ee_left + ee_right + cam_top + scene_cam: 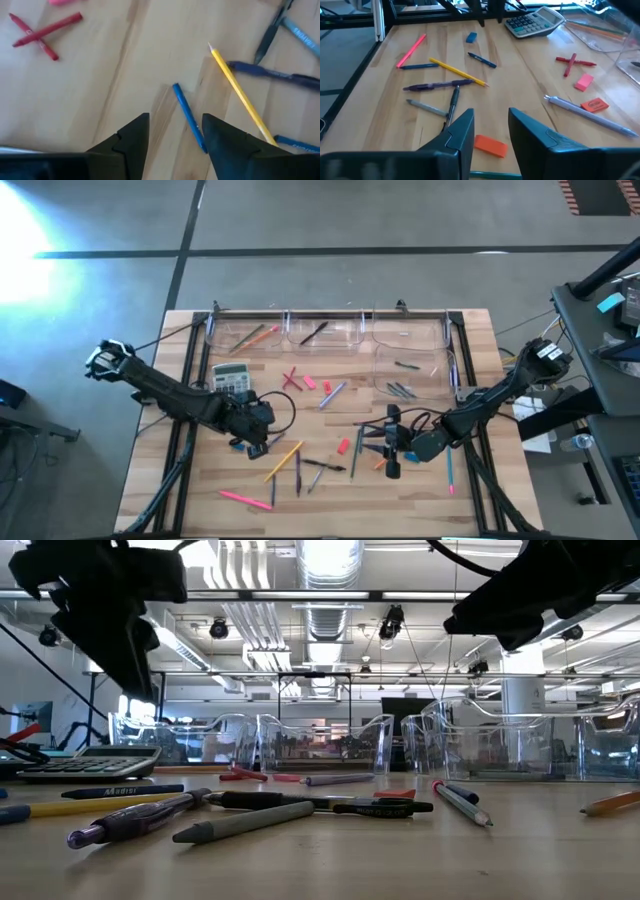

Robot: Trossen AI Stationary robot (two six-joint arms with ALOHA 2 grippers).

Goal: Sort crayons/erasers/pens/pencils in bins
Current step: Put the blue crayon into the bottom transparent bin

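Note:
My left gripper (172, 132) (252, 442) is open and hovers over the table's left middle. Its fingers stand on either side of a short blue stick (190, 117) lying flat, with a yellow pencil (240, 92) beside it. My right gripper (490, 131) (385, 452) is open too, well above the right middle. An orange eraser (490, 145) lies on the wood between its fingers. Four clear bins sit along the far edge and far right (245, 332) (322, 332) (405, 332) (410, 372), and some of them hold sticks.
A grey calculator (232, 376) sits far-left of the left gripper. Crossed red crayons (291, 378), pink erasers (309, 382), a grey pen (590, 116), a purple pen (440, 85), a pink pencil (245, 498) and a teal stick (450, 470) lie scattered over the wood.

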